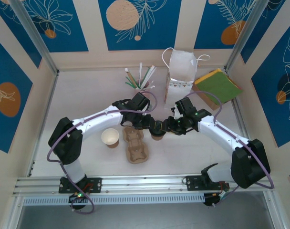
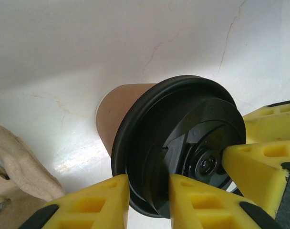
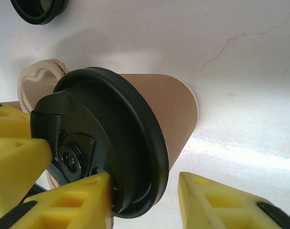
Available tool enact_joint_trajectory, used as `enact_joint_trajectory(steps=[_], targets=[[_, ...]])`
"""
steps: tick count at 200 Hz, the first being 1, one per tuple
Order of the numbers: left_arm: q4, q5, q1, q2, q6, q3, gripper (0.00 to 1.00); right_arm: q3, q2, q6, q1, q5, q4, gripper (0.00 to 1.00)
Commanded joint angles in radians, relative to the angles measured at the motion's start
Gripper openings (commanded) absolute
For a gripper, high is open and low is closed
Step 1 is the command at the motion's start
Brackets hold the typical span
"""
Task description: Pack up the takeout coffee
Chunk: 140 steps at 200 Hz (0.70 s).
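The takeout coffee (image 1: pixel 157 135) stands on the white table (image 1: pixel 88 95), just to the right of the moulded pulp cup tray (image 1: pixel 135 145) and outside its slots. From above, a strip of its brown wall shows. Its lid is partly hidden by the two grippers meeting over it.

The left gripper (image 2: pixel 149 183) straddles the black lid's rim, with one yellow finger (image 2: pixel 95 202) outside it and the other on the lid's top face. No gap shows on either side, so the jaws appear closed on the rim. How firmly they grip is hard to judge, as the fingers are cut off by the bottom edge.

The right gripper (image 3: pixel 145 183) also straddles the rim, from the opposite side. Its inner finger (image 3: pixel 76 202) lies against the lid's top, while the outer one stands clear of the cup wall with bare table between. These jaws are still parted and not clamped.

Each wrist view also catches the other gripper's fingers at its edge, partly out of frame.

A loose black lid (image 3: pixel 37 9) is cut off at the top of the right wrist view. A lidless paper cup (image 1: pixel 110 137) stands left of the tray. A white paper bag (image 1: pixel 181 71) stands at the back.
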Motion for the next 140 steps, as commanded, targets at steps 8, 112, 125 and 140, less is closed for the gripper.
enact_joint_trajectory(steps=[8,112,125,140], targets=[[-0.036,0.006,-0.008,0.031,0.023,0.027,0.26,-0.033,0.024,-0.010,-0.008,0.004,-0.031,0.32],[-0.089,-0.010,-0.009,0.050,0.033,0.046,0.24,0.005,0.041,-0.028,-0.015,0.001,-0.061,0.32],[-0.092,-0.012,-0.008,0.051,0.034,0.048,0.24,0.030,0.034,-0.035,-0.015,-0.011,-0.067,0.34],[-0.098,-0.013,-0.009,0.052,0.036,0.051,0.24,0.056,0.023,-0.037,-0.015,-0.012,-0.071,0.35]])
